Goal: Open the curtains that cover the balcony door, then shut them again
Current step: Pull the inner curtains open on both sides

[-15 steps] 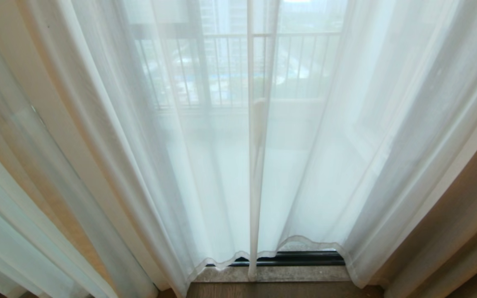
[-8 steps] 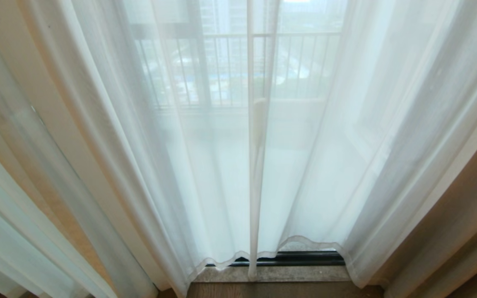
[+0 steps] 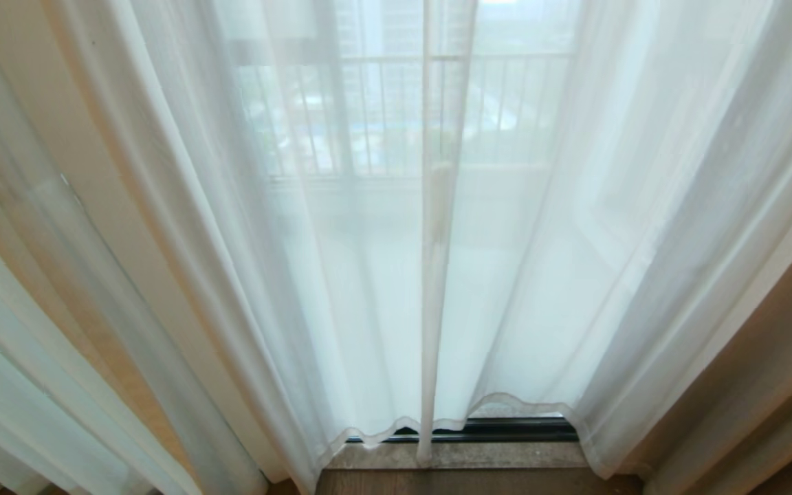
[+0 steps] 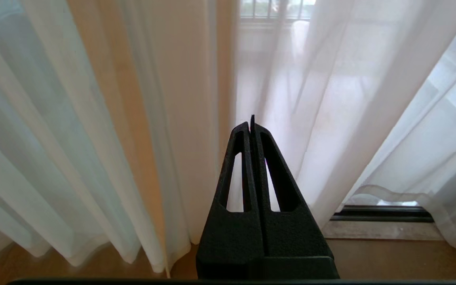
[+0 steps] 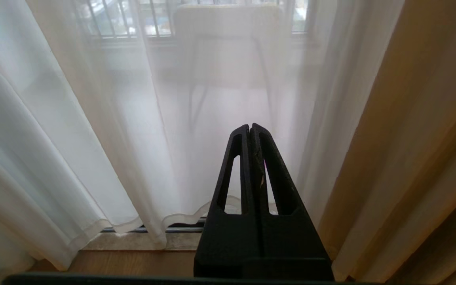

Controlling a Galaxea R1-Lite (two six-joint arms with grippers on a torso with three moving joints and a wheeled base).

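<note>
Head view shows the curtains (image 3: pixel 368 275) drawn fully shut across the balcony door (image 3: pixel 492 430), the two sheer white panels meeting in one vertical seam near the middle and hanging down to the sill. Only the door's dark bottom track peeks out under the wavy hems; its glass shows faintly through the fabric. So the opening step has not begun, by my reckoning: no fold is gathered and nothing touches the cloth.

Neither arm appears from the head. Each wrist camera shows its own tool held low in front of the fabric and apart from it. The left tool (image 4: pixel 251 118) has its fingers pressed together and grips nothing; it faces the left panel near the tan drapes (image 4: pixel 141 118). The right tool (image 5: pixel 250 127) is likewise pinched closed and empty, facing the right panel.

The next move, I judge, calls for each tool to part its fingers, reach the inner edge at the seam and pull that panel outward.

Thick tan drapes flank both sides and could crowd the gathered sheers. Beyond the glass stand a barred railing (image 3: pixel 382 117) and what looks like a chair (image 5: pixel 228 43).
</note>
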